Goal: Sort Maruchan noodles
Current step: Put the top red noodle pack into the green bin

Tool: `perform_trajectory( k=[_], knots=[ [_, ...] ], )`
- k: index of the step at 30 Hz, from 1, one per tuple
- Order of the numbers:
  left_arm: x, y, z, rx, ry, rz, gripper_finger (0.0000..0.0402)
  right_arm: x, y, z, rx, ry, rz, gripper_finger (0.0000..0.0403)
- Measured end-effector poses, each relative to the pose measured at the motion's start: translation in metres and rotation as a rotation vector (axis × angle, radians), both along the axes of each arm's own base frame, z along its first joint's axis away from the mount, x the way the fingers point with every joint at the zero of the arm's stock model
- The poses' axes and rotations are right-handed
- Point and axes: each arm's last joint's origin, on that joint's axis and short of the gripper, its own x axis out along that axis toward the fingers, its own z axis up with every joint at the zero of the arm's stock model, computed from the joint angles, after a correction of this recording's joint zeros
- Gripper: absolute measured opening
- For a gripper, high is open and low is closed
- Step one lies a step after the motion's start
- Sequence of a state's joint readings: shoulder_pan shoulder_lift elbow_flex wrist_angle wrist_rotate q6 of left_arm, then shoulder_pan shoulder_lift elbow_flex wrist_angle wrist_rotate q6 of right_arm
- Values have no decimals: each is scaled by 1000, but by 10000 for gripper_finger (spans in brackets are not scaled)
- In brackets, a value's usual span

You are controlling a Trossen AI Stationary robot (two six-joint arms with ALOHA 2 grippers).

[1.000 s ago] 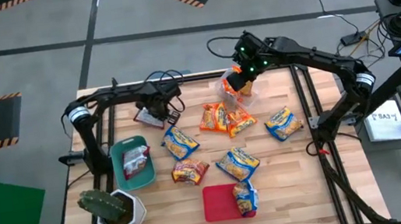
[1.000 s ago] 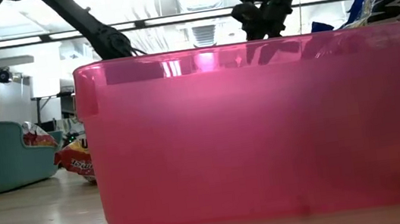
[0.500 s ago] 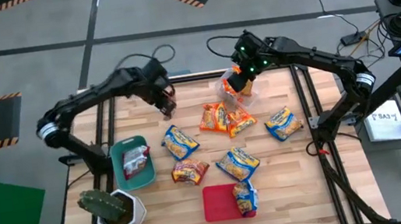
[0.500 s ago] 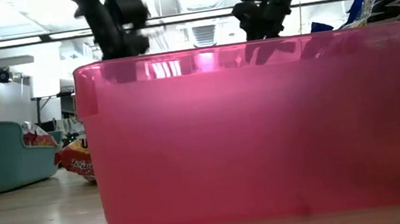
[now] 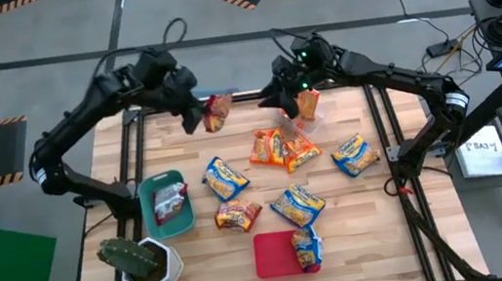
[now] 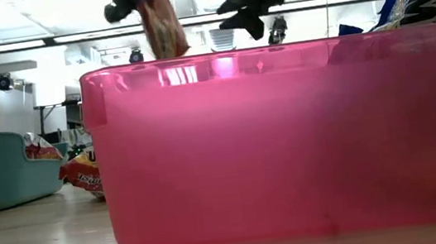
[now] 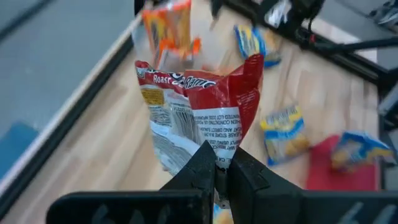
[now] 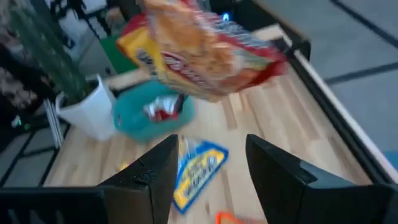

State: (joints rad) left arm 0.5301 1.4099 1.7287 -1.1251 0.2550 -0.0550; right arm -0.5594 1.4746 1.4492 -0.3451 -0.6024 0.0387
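Currently a silver/red noodle packet (image 7: 199, 118) is pinched by one edge in the left gripper (image 5: 199, 118), hanging lengthwise above the table's far edge; the teal bin (image 5: 150, 224) lies well nearer. Right gripper (image 5: 286, 96) is spread, empty.

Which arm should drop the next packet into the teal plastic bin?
Left. The left gripper is shut on a red-and-silver crinkly noodle packet, and the teal plastic bin holding a similar packet lies on its side. The right gripper is open.
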Motion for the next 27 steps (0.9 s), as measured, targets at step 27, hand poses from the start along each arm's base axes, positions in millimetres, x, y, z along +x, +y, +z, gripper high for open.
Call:
perform_trajectory(
  k=[27],
  knots=[
    [-59,-54,-49,-636,430,623,2,-2,0,-9,43,71,-4,196]
  ],
)
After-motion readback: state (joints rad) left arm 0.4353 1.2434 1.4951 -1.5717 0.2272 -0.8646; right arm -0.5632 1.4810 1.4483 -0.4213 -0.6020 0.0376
